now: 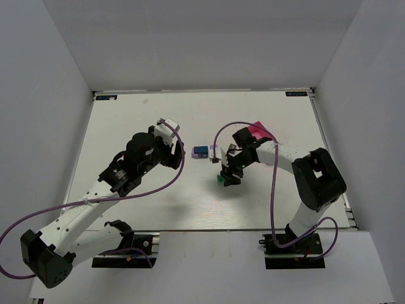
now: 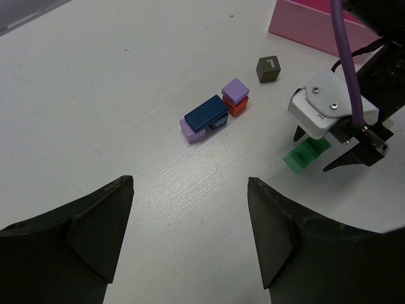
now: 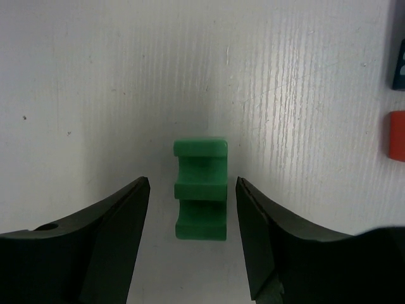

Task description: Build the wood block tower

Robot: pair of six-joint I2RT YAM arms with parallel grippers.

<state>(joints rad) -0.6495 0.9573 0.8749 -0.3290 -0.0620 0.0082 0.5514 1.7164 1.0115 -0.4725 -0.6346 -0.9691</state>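
**A robotics lab test cell**

I work in a lab booth built for trials, and the overhead view shows it plainly. Plain white walls (image 1: 44, 95) close in the left, far and right sides of the frame around one white table (image 1: 126, 120). My left arm (image 1: 95, 202) and right arm (image 1: 316, 177) are bolted to black base plates (image 1: 126, 244) at the bottom edge. Purple cables (image 1: 273, 196) loop loosely from them. Small printed stickers (image 1: 107, 97) mark the table's upper corners. On the tabletop near the centre sit the props of a bench exercise: painted wooden blocks (image 1: 200, 151) and, to their right, a pink tray (image 1: 258, 131).
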